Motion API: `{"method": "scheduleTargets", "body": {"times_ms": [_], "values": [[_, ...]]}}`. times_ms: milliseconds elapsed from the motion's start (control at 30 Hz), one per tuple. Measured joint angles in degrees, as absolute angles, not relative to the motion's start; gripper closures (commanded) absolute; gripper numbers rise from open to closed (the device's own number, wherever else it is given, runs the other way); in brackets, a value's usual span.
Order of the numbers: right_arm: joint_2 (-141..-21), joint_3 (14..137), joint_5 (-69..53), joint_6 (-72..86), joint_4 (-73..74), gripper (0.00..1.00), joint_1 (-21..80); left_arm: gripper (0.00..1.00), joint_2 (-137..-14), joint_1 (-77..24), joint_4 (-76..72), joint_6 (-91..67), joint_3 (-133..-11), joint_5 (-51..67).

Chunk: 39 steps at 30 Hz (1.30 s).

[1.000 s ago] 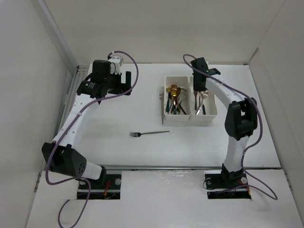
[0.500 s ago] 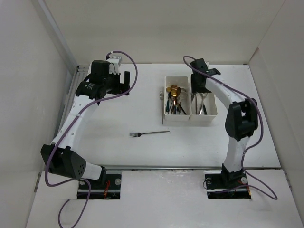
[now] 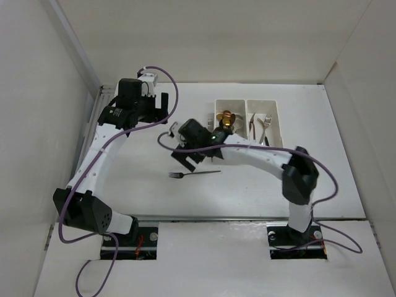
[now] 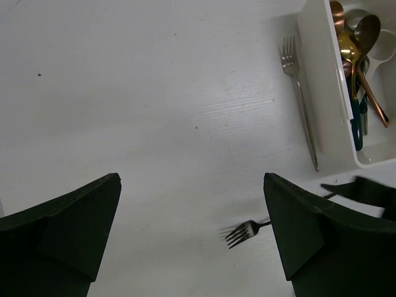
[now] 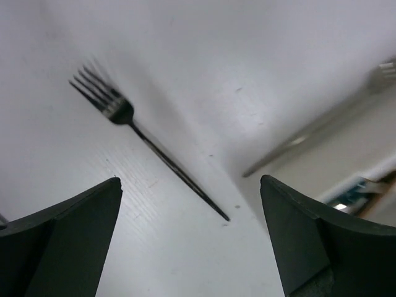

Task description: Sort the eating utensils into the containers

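Starting from the table (image 3: 136, 185), the white bins (image 3: 246, 106) sit toward its far edge, right of centre. Our right gripper (image 3: 187, 159) hovers wide open over the dark fork (image 3: 195, 174) mid-table; the left gripper (image 3: 162, 106), equally wide, hangs near the far left corner. We judge a shallow pinch could skid that slim handle away.

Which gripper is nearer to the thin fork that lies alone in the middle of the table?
The right. The right gripper hovers open just over the fork, near its pronged end. The left gripper hangs well away, farther back and to the left.
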State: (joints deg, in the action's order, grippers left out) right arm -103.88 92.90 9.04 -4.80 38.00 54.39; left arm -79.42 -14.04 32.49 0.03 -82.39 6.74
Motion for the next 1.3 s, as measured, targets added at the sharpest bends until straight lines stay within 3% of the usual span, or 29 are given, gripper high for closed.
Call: {"method": "scheduleTargets", "body": {"times_ms": [133, 300, 467, 600, 633, 700, 733, 1100, 1300], "values": [[-115.4, 91.7, 4.5, -7.2, 39.8, 0.04, 55.6, 0.00, -79.4, -13.3, 32.5, -0.1, -82.4, 5.7], [-119.4, 90.5, 2.5, -7.7, 39.9, 0.07, 55.2, 0.00, -79.1, -11.0, 32.5, -0.3, -82.4, 4.7], [-120.9, 91.5, 2.5, -7.1, 38.4, 0.24, 55.1, 0.00, -78.5, -9.6, 32.5, -0.5, -82.4, 4.1], [-121.2, 91.5, 1.3, -6.4, 37.3, 0.56, 55.1, 0.00, -78.4, -9.6, 32.5, -0.5, -82.4, 4.0], [-121.2, 91.2, 0.8, -6.2, 36.6, 0.73, 55.1, 0.00, -78.4, -9.6, 32.5, -0.5, -82.4, 4.0], [-121.2, 90.9, 0.3, -5.9, 35.5, 0.95, 55.2, 0.00, -78.4, -9.5, 32.5, -0.5, -82.4, 4.0], [-121.1, 90.7, 0.2, -5.6, 34.7, 1.00, 55.2, 0.00, -78.4, -9.5, 32.5, -0.5, -82.4, 4.0], [-116.7, 88.3, -1.7, 1.3, 29.0, 1.00, 55.1, 0.00, -78.4, -9.3, 32.5, -0.5, -82.4, 3.8], [-100.1, 87.1, -0.3, 13.4, 20.3, 1.00, 49.2, 0.00, -78.1, -8.9, 32.4, -0.5, -82.3, 3.1]]}}
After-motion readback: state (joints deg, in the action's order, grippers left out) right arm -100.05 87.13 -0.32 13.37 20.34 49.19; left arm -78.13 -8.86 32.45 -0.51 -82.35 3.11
